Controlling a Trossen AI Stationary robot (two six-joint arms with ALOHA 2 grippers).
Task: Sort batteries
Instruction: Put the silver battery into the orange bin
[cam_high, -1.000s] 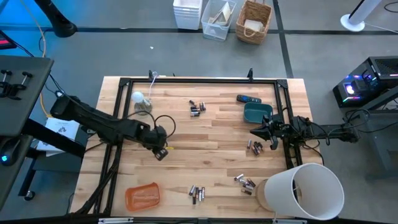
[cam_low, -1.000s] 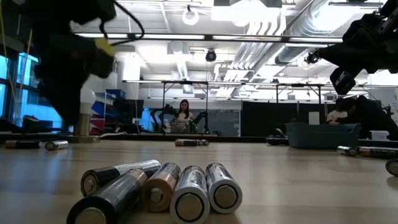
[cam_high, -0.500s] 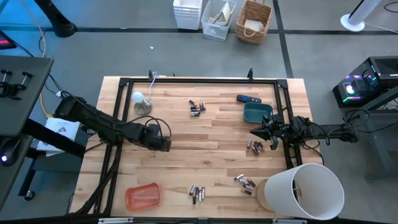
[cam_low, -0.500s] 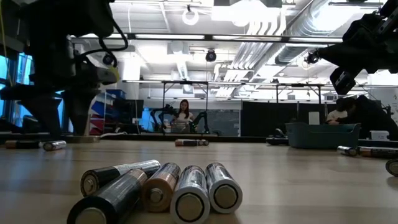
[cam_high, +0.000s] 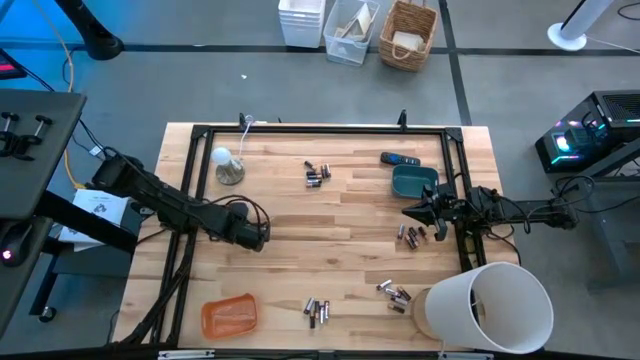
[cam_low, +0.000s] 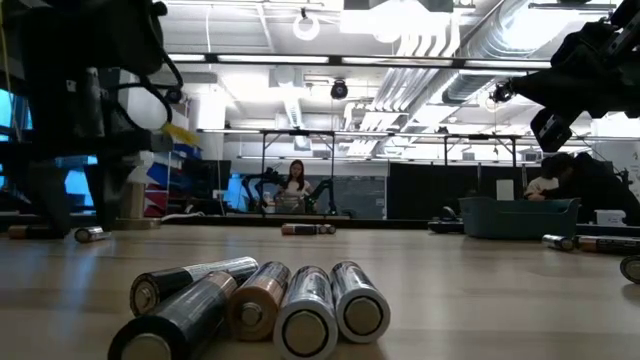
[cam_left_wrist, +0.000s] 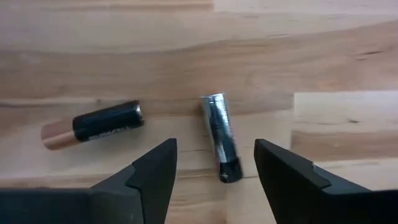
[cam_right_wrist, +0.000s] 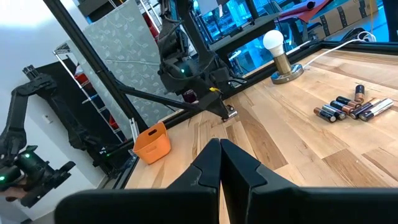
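Observation:
My left gripper (cam_high: 256, 237) hangs open just above the table's left middle, pointing down. Two loose batteries lie flat on the wood below it. A silvery battery (cam_left_wrist: 222, 135) has one end between the fingers without touching them. A black and copper battery (cam_left_wrist: 93, 124) lies to one side. More batteries lie in groups at the far middle (cam_high: 317, 174), the right (cam_high: 410, 236), the near right (cam_high: 393, 292) and the near middle (cam_high: 316, 311). My right gripper (cam_high: 410, 211) is shut and waits above the right side.
An orange tray (cam_high: 228, 316) sits near the front left and a teal bin (cam_high: 413, 181) at the far right, with a dark remote-like bar (cam_high: 400, 159) behind it. A light bulb on a stand (cam_high: 228, 165) is at the far left. A white bucket (cam_high: 485, 308) stands at the near right corner.
My left gripper has turned from a tipped pose to pointing down, sunk toward the table and shifted slightly toward the left edge. In the low view its two fingers now stand apart just above the wood. My right arm has kept still.

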